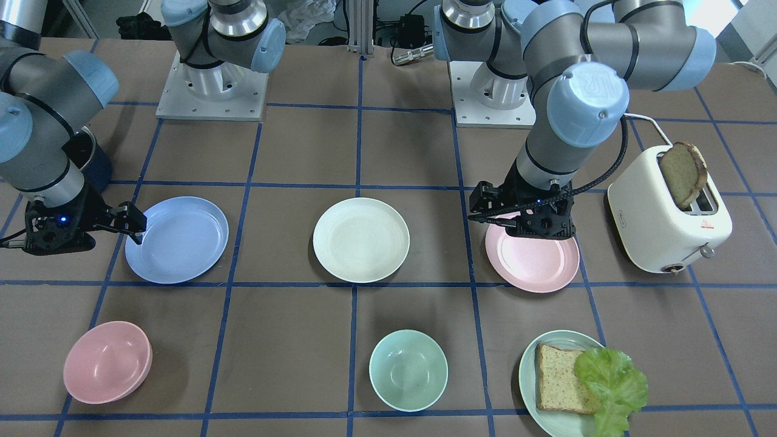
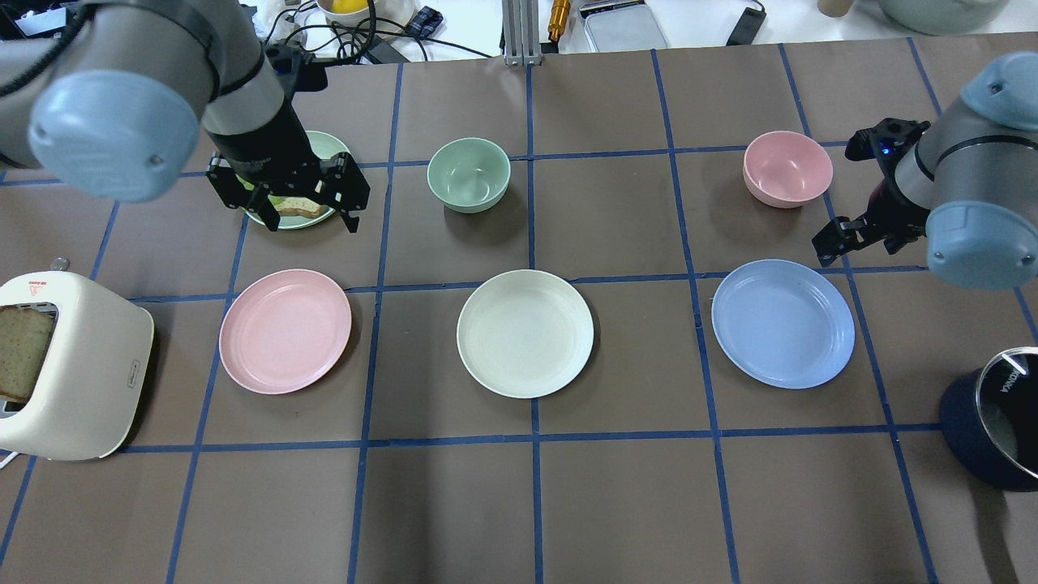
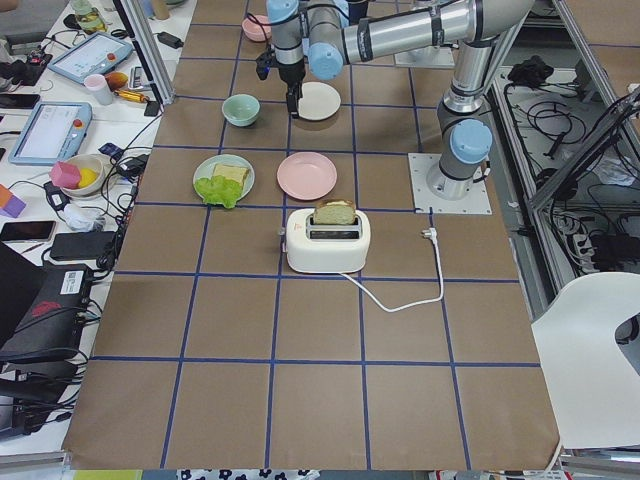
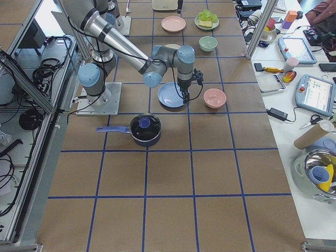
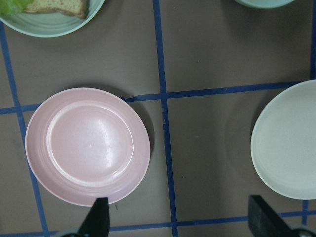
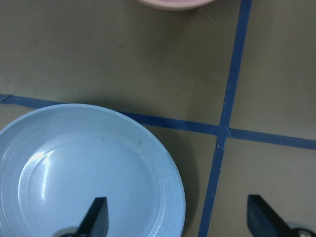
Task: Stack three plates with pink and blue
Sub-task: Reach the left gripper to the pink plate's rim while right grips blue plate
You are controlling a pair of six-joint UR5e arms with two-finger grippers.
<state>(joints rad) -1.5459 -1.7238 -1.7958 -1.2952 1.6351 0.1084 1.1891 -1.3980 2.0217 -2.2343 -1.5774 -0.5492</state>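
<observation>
Three plates lie in a row on the brown table. The pale pink plate (image 1: pixel 537 261) (image 2: pixel 285 331) (image 5: pixel 89 145) is on the robot's left, the cream-white plate (image 1: pixel 361 240) (image 2: pixel 525 332) (image 5: pixel 289 140) in the middle, and the light blue plate (image 1: pixel 177 240) (image 2: pixel 782 323) (image 6: pixel 84 173) on the robot's right. None is stacked. My left gripper (image 1: pixel 516 221) (image 2: pixel 308 219) (image 5: pixel 180 219) is open and empty, above the pink plate's inner edge. My right gripper (image 1: pixel 121 230) (image 2: pixel 843 239) (image 6: pixel 177 219) is open and empty, above the blue plate's outer far edge.
A cream toaster (image 1: pixel 668 212) holding a bread slice stands at the robot's far left. A mint plate (image 1: pixel 534 388) with bread and lettuce, a mint bowl (image 1: pixel 408 370) and a pink bowl (image 1: pixel 107 362) lie beyond the row. A dark pot (image 2: pixel 997 430) stands near the robot's right.
</observation>
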